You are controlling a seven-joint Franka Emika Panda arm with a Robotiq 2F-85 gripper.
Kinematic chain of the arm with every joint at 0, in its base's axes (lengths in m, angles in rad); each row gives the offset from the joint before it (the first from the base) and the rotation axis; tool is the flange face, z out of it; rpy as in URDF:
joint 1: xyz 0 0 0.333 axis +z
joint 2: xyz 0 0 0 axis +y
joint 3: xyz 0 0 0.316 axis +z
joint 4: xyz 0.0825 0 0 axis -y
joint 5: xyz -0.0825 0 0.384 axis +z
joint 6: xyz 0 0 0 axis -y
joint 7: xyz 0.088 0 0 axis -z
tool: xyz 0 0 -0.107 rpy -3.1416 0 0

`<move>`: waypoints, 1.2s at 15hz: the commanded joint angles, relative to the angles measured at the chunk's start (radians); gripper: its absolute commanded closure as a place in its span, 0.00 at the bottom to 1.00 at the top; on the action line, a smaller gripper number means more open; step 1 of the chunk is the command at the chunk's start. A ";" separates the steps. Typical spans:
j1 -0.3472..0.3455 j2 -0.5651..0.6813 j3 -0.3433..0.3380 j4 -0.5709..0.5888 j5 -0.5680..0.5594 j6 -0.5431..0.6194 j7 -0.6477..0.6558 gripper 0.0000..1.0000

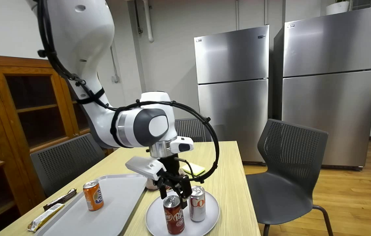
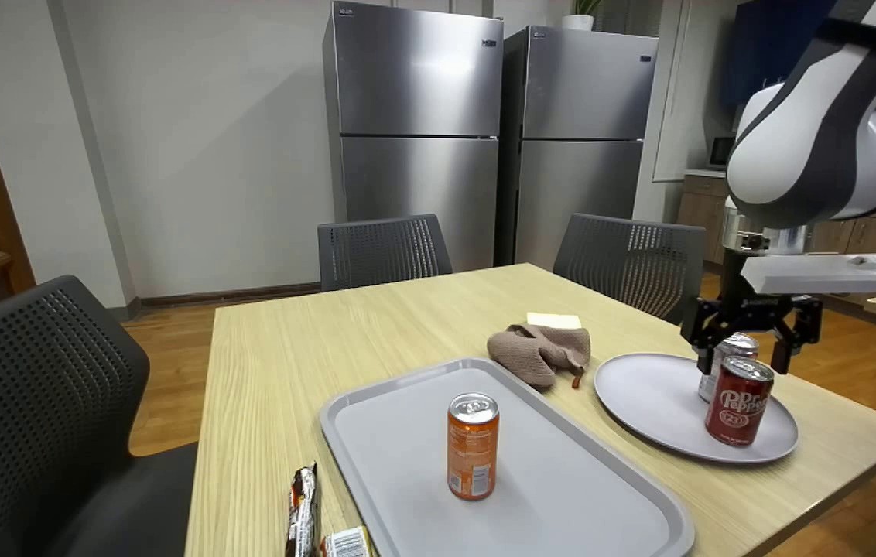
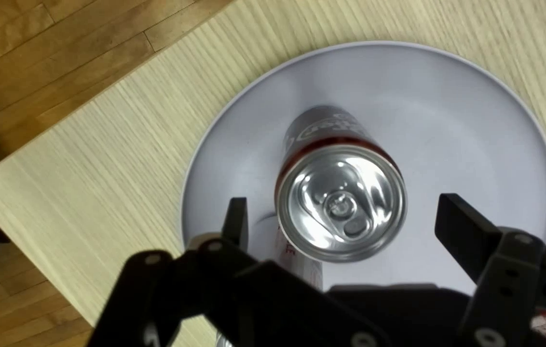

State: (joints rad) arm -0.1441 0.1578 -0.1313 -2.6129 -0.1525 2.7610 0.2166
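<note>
My gripper is open over the dark red Dr Pepper can, whose silver lid lies between the two spread fingers with a gap on either side. That can stands upright on a round pale grey plate. Beside it on the plate is a silver Coke can, upright; in the wrist view my gripper's left side covers much of it. Both exterior views show the fingers reaching down around the height of the can tops. Nothing is held.
A grey tray bears an orange Fanta can. Between tray and plate lies a brown cloth, near a yellow pad. Two wrapped bars lie along the tray's outer side. Chairs surround the table; the plate is near a table corner.
</note>
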 commanded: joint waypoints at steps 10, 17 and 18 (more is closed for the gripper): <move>0.038 0.081 -0.020 0.042 0.016 -0.005 -0.031 0.00; 0.035 0.063 -0.029 0.025 0.016 -0.006 -0.045 0.00; 0.039 0.062 -0.031 0.020 0.009 -0.002 -0.045 0.00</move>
State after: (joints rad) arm -0.1228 0.2381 -0.1483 -2.5806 -0.1523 2.7610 0.2067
